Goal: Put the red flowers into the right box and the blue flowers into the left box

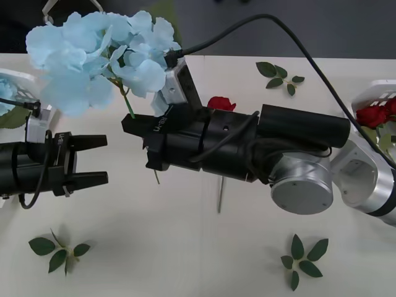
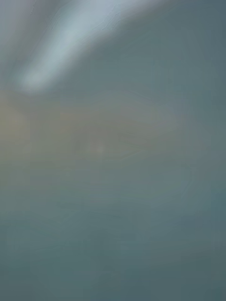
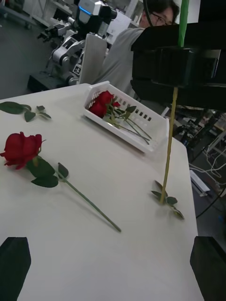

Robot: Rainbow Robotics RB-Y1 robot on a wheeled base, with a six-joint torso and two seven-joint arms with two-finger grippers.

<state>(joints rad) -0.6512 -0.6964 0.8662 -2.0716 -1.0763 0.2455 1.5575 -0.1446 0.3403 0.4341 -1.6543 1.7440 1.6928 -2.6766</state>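
My right gripper (image 1: 133, 125) hangs above the middle of the table, shut on the thin green stem of a blue flower (image 1: 93, 52) whose big pale head stands up at the back left. In the left wrist view that gripper (image 3: 180, 66) holds the stem (image 3: 170, 141) hanging down toward the table. My left gripper (image 1: 93, 162) waits open at the left, its black fingers (image 3: 14, 268) apart. One red flower (image 1: 221, 103) (image 3: 21, 148) lies on the table behind the right arm. The right box (image 1: 378, 94) (image 3: 141, 123) holds red flowers (image 1: 371, 116). The left box (image 1: 18, 83) holds a blue cluster.
Loose green leaf sprigs lie at the back right (image 1: 278, 75), front left (image 1: 59, 250) and front right (image 1: 303, 260). The right arm's black forearm (image 1: 291, 133) spans the table's middle. The right wrist view is a grey blur.
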